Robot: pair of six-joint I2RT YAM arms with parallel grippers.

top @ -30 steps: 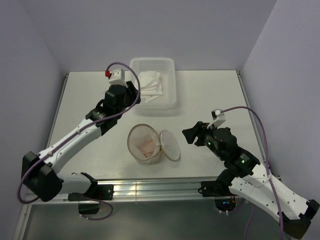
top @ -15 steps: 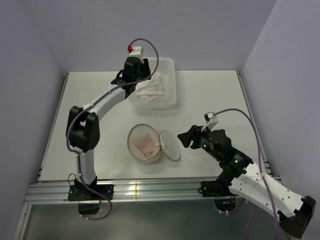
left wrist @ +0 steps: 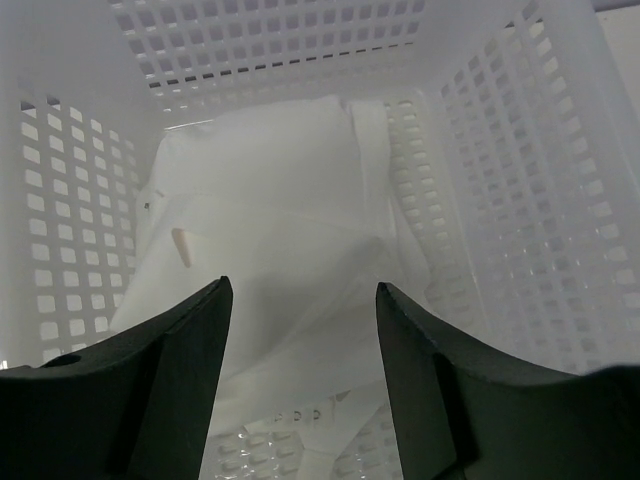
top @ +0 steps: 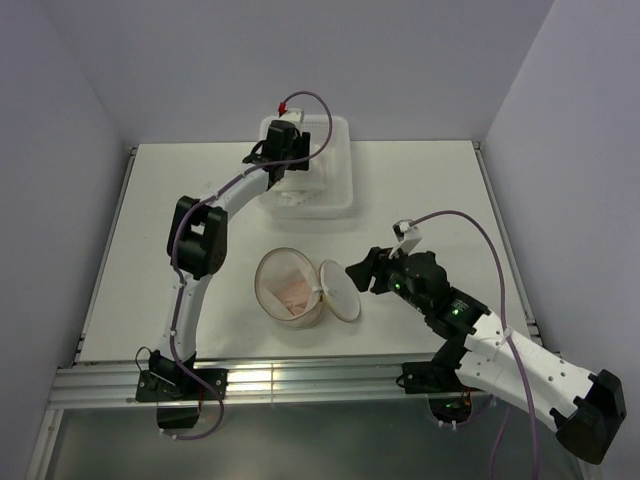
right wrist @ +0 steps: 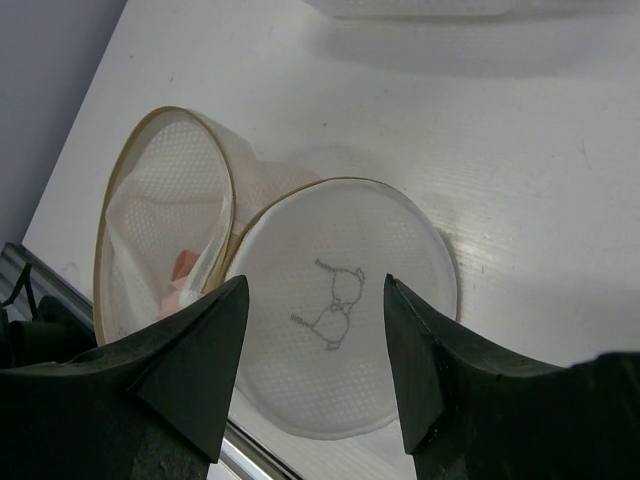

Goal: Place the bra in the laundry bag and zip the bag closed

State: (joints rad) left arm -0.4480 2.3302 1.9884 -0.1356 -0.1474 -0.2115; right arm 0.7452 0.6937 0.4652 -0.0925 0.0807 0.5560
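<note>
The bra is a white crumpled garment lying in the white perforated basket at the back of the table. My left gripper reaches into the basket. In the left wrist view it is open, just above the bra, with nothing between its fingers. The laundry bag, white mesh, stands open at the table's near middle, its round lid folded out to the right. My right gripper is open beside the lid. In the right wrist view it hovers over the lid.
The basket walls close in around my left gripper on three sides. Something peach-pink lies inside the bag, whose opening faces up. The table's near edge and metal rail run just below the bag.
My left arm has moved down into the basket, and its gripper is now inside it over the bra. My right gripper has moved left, closer to the lid.
</note>
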